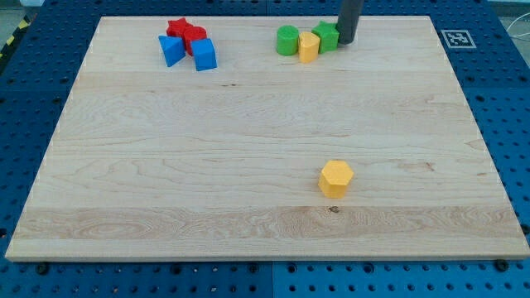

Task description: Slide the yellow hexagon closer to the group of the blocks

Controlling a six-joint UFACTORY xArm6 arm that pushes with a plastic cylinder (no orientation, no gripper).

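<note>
Yellow hexagon sits alone, low and right of centre on the wooden board, well apart from everything else. My tip is up at the view's top, touching or just beside the green block on its right — no pincer on this rig, just a bare rod, holding nothing. Beside that: a small yellow block and a green cylinder. Further left — a red star, another red block, two blue blocks.

Risks: tip is far from the hexagon and hugging the green cluster, so pulling away carelessly could scatter it. An off-centre push would likely spin the hexagon sideways or let it slip off the rod.
</note>
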